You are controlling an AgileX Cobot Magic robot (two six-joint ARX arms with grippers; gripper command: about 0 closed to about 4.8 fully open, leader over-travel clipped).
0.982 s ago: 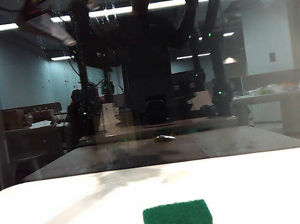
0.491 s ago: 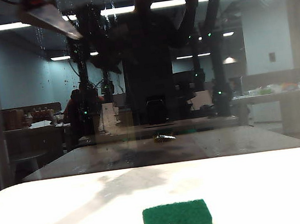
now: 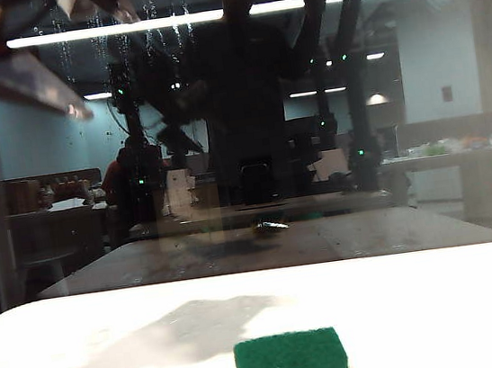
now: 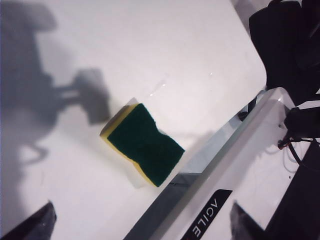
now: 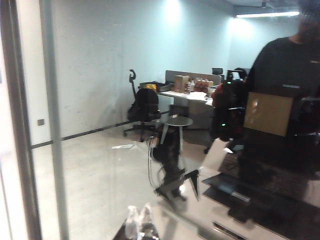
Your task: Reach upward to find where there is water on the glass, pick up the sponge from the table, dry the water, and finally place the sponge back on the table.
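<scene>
Upper left of exterior view: water streaks noted on glass, undried. Left tool is held spread, empty, above sponge. Sponge ungrasped on tabletop, lower centre. Right tool shut, empty.

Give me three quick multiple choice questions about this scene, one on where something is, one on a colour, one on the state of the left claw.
1. Where is the sponge?
A. on the white table
B. in the left claw
C. pressed on the glass

2. What colour is the sponge's top layer?
A. red
B. dark green
C. blue

3. The left claw is:
A. shut on the sponge
B. open, above the table
C. shut on a cloth

Answers: 1 A, it lies flat on the table, untouched. 2 B, green over yellow foam. 3 B, its fingertips stand wide apart with nothing between them, the sponge below.
</scene>
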